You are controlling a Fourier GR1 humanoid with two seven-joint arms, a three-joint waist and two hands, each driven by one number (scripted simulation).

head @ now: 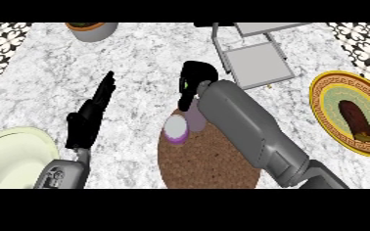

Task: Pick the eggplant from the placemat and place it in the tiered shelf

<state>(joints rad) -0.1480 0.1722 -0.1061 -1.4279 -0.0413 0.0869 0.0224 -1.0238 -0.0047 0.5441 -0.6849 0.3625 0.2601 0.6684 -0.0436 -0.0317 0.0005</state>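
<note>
Bare table (145,63) left of the tiered shelf (256,61); plant pot (92,29) farther left; plate (325,103) to its right.

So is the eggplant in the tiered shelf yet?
No, the eggplant lies on the brown placemat under the right hand, apart from the tiered shelf.

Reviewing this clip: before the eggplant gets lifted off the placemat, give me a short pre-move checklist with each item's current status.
1. Eggplant on the brown placemat: ok, it lies at the mat's upper left part.
2. Right hand at the eggplant: ok, it is over the eggplant's far end.
3. Fingers closed on the eggplant: cannot tell, the forearm hides the contact.
4. Tiered shelf free to receive: ok, its visible grey tray holds nothing.
5. Left hand out of the way: ok, open at the left, apart from the mat.
6. Patterned plate off the path: ok, it sits right of the shelf.
</note>
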